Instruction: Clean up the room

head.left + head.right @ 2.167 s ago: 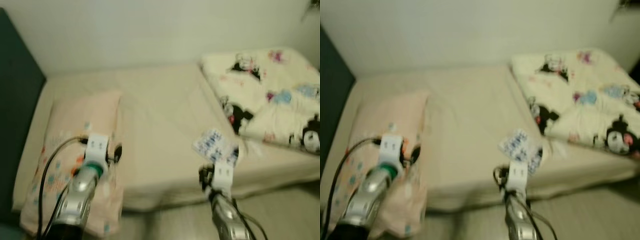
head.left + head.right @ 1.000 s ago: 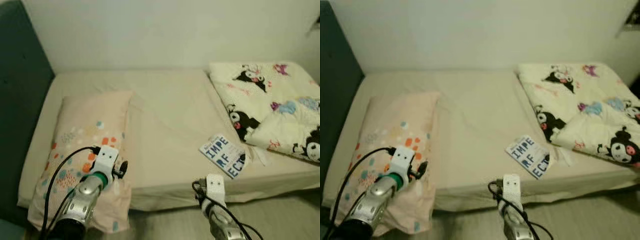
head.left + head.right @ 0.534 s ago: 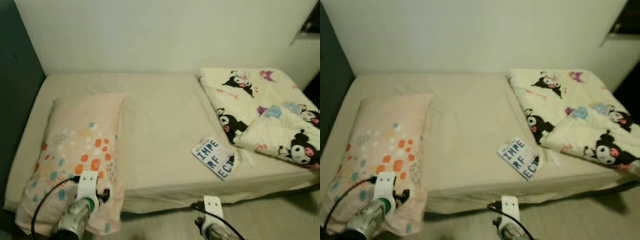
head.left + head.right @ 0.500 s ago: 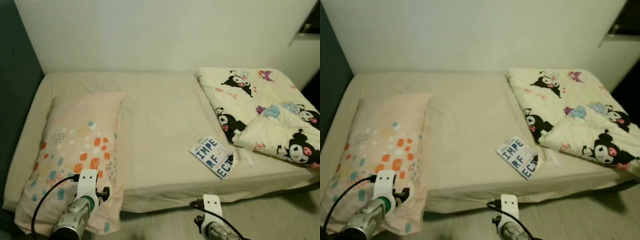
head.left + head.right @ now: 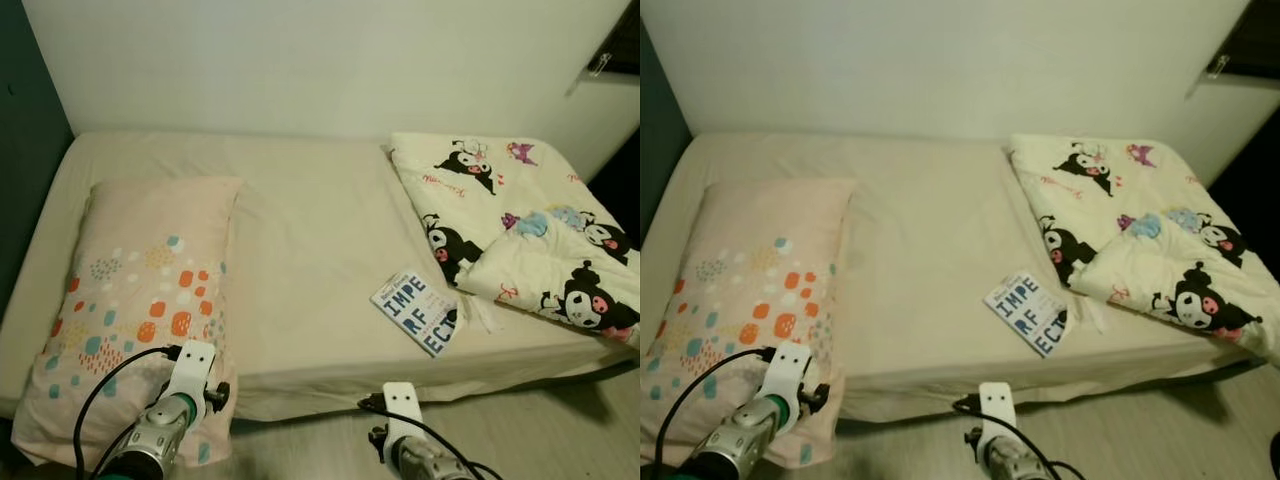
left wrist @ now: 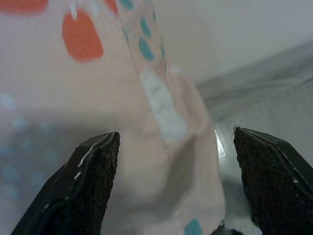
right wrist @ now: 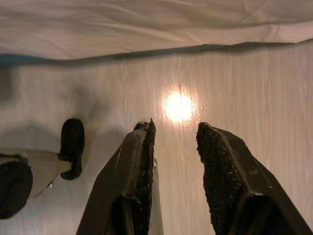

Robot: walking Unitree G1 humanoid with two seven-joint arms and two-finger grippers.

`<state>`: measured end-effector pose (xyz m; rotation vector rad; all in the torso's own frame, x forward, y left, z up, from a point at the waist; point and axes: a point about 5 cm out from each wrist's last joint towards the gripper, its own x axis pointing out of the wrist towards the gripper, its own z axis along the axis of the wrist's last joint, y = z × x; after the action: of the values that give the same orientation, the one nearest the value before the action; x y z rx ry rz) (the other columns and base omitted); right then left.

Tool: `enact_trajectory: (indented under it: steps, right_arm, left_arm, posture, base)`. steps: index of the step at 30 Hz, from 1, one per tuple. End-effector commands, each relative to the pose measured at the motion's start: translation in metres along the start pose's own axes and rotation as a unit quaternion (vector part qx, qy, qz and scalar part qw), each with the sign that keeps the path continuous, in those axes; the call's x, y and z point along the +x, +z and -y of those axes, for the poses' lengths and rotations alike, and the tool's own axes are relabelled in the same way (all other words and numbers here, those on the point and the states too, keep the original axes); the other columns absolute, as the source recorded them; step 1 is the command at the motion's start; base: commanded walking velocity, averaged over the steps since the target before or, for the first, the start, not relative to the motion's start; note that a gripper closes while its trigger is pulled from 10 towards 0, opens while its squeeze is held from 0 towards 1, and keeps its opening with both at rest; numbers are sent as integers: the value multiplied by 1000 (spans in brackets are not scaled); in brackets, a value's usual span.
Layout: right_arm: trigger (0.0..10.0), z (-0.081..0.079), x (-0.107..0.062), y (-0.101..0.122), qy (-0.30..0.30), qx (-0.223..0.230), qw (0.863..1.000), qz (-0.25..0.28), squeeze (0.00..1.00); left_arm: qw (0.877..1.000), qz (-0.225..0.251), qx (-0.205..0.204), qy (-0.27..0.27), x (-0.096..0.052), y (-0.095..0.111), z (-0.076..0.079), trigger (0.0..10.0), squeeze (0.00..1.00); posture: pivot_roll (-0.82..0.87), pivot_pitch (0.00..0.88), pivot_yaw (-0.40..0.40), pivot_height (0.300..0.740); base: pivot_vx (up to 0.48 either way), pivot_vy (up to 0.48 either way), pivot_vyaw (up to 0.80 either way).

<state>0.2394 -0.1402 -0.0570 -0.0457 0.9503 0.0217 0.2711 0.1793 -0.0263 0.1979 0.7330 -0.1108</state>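
Note:
A beige-sheeted bed (image 5: 310,230) spans the view. On its left end lies a pink pillow (image 5: 140,270) with coloured dots. A white book (image 5: 415,312) with blue letters rests near the front edge, touching a folded cartoon-print comforter (image 5: 520,230) on the right. My left arm (image 5: 165,430) is low in front of the pillow's near corner. In the left wrist view my left gripper (image 6: 176,161) is open, with the pillow's corner (image 6: 161,107) beyond the fingers. My right arm (image 5: 405,440) hangs before the bed's front edge. My right gripper (image 7: 173,142) is open, empty, above the wooden floor.
A dark panel (image 5: 20,150) stands at the bed's left end and a pale wall (image 5: 320,60) runs behind it. Wooden floor (image 5: 540,430) lies in front of the bed. A dark opening (image 5: 1250,170) is at the far right. A dark rounded shape (image 7: 72,144) sits on the floor near the right gripper.
The whole picture has shifted, so the camera moved. Both arms have sunk lower in the frame, away from the pillow and the book. Pillow, book and comforter lie where they were.

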Motion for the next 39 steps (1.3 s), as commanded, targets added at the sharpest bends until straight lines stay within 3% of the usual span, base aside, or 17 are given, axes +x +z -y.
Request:
enact_trajectory:
  steps: [1,2,6,9,10,11,12,16,22,29,34,39]
  right_arm:
    - [10000,11,0,-12,-14,25,999,-24,0]
    - [10000,13,0,-12,-17,40,999,-26,0]
    - [10000,15,0,-12,-17,49,998,-25,0]
    - [10000,14,0,-11,-13,49,998,-22,0]
    - [10000,13,0,-10,-17,66,998,-17,0]
    - [10000,13,0,-9,-18,72,997,-16,0]
    - [10000,12,0,-9,-18,81,996,-15,0]
    - [10000,11,0,-9,-25,99,995,-13,0]
    - [10000,9,0,-8,-24,103,994,-14,0]
    - [10000,5,0,-2,-30,66,997,-7,0]
    - [10000,16,-1,-1,-64,70,996,-1,0]
    - [10000,43,-2,4,-88,57,994,9,0]
  left_arm:
    - [998,-36,23,-36,-2,-21,18,10000,0]
    - [997,-42,35,-46,-2,-23,21,10000,0]
    - [999,-42,7,-32,-1,-20,19,10000,0]
    - [998,-41,25,-37,0,-18,20,10000,0]
    - [996,-42,62,-45,-1,-19,21,10000,0]
    - [996,-43,70,-46,-1,-20,21,10000,0]
    - [996,-43,70,-40,-1,-20,19,10000,0]
    - [997,-38,56,-30,-1,-19,12,10000,0]
    - [997,-39,57,-29,-1,-18,9,10000,0]
    - [998,-48,31,-17,-2,-24,1,10000,0]
    - [997,-31,67,-8,-2,-19,-7,10000,0]
    - [997,-21,70,-6,-2,-13,-12,10000,0]
  posture:
    - [99,49,-50,740]
    - [99,49,-50,740]
    - [114,48,-25,740]
    - [124,38,6,740]
    - [124,44,52,740]
    - [124,44,52,740]
    - [111,33,105,740]
    - [88,29,142,740]
    - [85,26,133,740]
    - [58,37,121,740]
    - [-12,54,73,740]
    - [-77,68,43,740]
  base:
    - [0,0,0]
    - [0,0,0]
    - [0,0,0]
    - [0,0,0]
    - [0,0,0]
    - [0,0,0]
    - [0,0,0]
    - [0,0,0]
    - [0,0,0]
    - [0,0,0]
    - [0,0,0]
    - [0,0,0]
